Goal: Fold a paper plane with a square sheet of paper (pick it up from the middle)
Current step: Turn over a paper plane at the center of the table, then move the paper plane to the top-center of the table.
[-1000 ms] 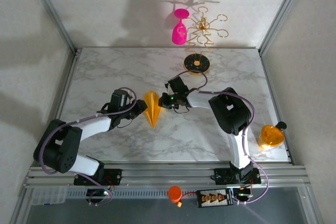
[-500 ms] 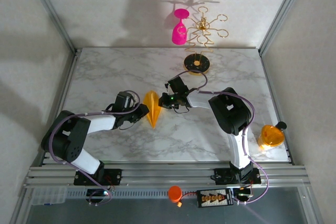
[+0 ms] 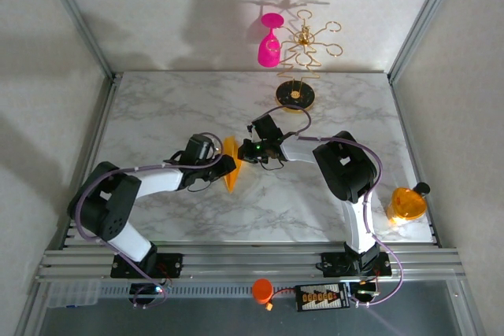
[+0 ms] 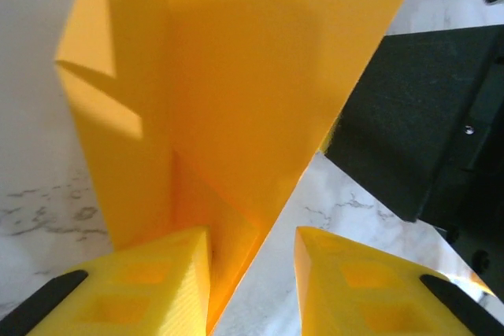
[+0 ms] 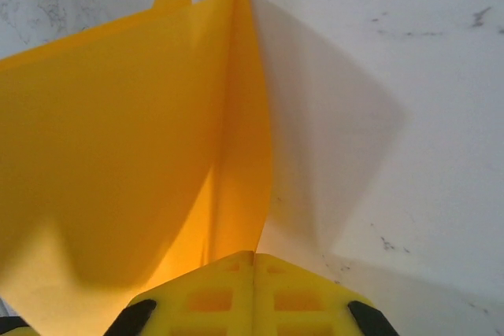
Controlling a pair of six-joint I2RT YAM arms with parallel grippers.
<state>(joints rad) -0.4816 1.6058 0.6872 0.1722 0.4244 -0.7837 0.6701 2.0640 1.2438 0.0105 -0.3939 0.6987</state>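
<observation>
The paper plane (image 3: 230, 164) is a creased orange-yellow dart near the table's middle, point toward the near edge. From above it looks narrow, its left half raised. My right gripper (image 3: 245, 152) is shut on its right side; in the right wrist view the closed fingertips (image 5: 253, 273) pinch the fold of the paper plane (image 5: 134, 147). My left gripper (image 3: 227, 168) is open at the dart's left edge. In the left wrist view the paper plane (image 4: 236, 76) stands before the left gripper (image 4: 252, 273), its lower edge between the fingers (image 4: 150, 289).
A gold stand (image 3: 296, 96) with a pink wine glass (image 3: 269, 45) hanging on it sits at the back. A round orange translucent disc (image 3: 407, 204) lies at the right edge. The right gripper's black body (image 4: 425, 116) is close beside the left fingers.
My left gripper has moved right up against the paper plane, and the plane's left half has lifted so it looks narrower from above. The right arm has stayed put.
</observation>
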